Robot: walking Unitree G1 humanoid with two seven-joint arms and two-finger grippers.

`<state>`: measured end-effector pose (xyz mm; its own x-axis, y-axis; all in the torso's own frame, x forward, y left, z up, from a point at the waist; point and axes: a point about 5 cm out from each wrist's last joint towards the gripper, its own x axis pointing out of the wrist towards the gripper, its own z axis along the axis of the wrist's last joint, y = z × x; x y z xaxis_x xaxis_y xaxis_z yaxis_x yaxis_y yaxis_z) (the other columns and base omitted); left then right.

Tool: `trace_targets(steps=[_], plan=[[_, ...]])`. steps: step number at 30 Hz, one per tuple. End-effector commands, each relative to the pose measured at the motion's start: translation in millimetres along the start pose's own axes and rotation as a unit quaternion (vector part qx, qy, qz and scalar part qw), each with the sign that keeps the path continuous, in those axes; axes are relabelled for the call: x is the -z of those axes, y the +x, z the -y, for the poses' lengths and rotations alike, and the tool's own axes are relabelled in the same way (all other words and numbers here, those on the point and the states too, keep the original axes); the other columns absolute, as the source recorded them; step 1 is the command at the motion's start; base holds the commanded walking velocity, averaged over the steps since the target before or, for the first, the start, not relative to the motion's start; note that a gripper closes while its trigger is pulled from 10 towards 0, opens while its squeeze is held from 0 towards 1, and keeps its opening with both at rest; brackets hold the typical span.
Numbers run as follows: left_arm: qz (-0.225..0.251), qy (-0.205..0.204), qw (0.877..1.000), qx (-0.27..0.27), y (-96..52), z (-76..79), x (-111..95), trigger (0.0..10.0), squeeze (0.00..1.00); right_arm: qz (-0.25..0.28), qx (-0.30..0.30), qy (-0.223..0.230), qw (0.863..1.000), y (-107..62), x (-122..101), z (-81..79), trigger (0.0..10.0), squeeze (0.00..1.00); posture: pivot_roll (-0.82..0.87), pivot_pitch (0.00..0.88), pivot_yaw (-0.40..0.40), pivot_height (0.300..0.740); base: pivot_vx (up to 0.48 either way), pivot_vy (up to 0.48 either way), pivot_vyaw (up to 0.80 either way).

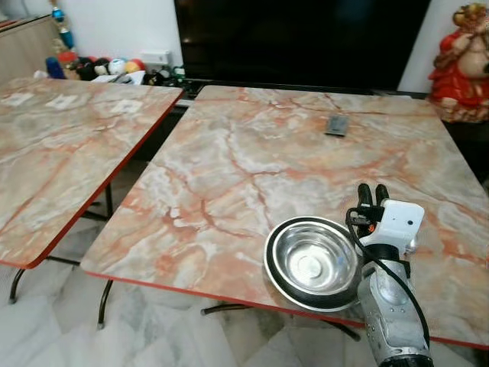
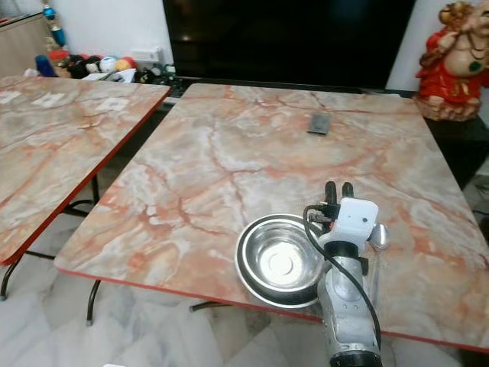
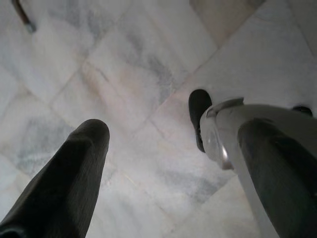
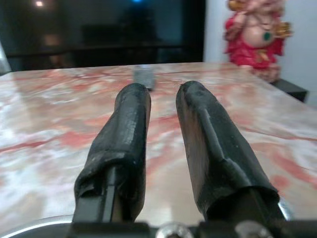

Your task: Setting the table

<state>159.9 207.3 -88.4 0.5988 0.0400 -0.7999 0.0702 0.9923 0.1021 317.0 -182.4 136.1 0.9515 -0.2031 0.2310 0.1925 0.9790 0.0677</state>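
Note:
A shiny steel bowl (image 1: 312, 262) sits on a dark-rimmed plate near the front edge of the marble-patterned table (image 1: 252, 160). My right gripper (image 1: 371, 191) hovers just right of the bowl, pointing toward the far side of the table. In the right wrist view its two black fingers (image 4: 131, 129) stand close together with nothing between them, and the bowl's rim (image 4: 34, 225) shows below them. My left gripper (image 3: 173, 134) hangs low over the pale tiled floor, its fingers spread wide and empty.
A small grey object sits at the far middle of the table. A second marble table (image 1: 61, 153) stands to the left across a narrow gap. A red statue (image 1: 462, 61) stands at the back right, a dark screen (image 1: 306, 38) behind, and toys (image 1: 107, 67) at the back left.

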Motion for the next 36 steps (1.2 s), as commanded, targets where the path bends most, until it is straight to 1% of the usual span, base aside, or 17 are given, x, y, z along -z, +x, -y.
trace_targets(steps=[1, 17, 20, 22, 30, 36], plan=[[-0.011, -0.003, 1.0, 0.0, -1.0, -0.6, 5, 10.0, 0.0, 0.02, 0.008, 0.004, 1.0, 1.8, -8, 1.8, 10.0, 0.0, -0.03, 0.039, 0.022, 0.74, 0.0, 0.48, 0.0], [-0.009, -0.009, 1.0, 0.0, -0.7, -0.1, 4, 10.0, 0.0, 0.041, 0.006, 0.007, 0.999, 5.5, -18, -1.8, 10.0, 0.0, -0.02, 0.046, 0.018, 0.74, 0.0, 0.48, 0.0], [-0.009, -0.01, 1.0, 0.0, -0.7, 0.2, 4, 10.0, 0.0, 0.058, -0.009, -0.018, 0.998, 5.6, -23, -6.0, 10.0, 0.0, -0.02, 0.05, 0.017, 0.74, 0.0, 0.48, 0.0], [-0.009, -0.01, 1.0, 0.001, -0.7, 0.3, 4, 10.0, 0.0, 0.061, -0.013, -0.021, 0.998, 5.5, -24, -7.2, 10.0, 0.0, -0.02, 0.05, 0.017, 0.74, 0.0, 0.48, 0.0], [-0.008, -0.012, 1.0, -0.001, -0.5, -0.1, 3, 10.0, 0.0, 0.06, -0.02, -0.011, 0.998, 5.4, -24, -14.5, 10.0, 0.0, -0.02, 0.058, 0.015, 0.74, 0.0, 0.48, 0.0], [-0.008, -0.013, 1.0, -0.001, -0.5, -0.3, 3, 10.0, 0.0, 0.056, -0.022, -0.01, 0.998, 4.7, -22, -15.6, 10.0, 0.0, -0.02, 0.063, 0.016, 0.74, 0.0, 0.48, 0.0]])
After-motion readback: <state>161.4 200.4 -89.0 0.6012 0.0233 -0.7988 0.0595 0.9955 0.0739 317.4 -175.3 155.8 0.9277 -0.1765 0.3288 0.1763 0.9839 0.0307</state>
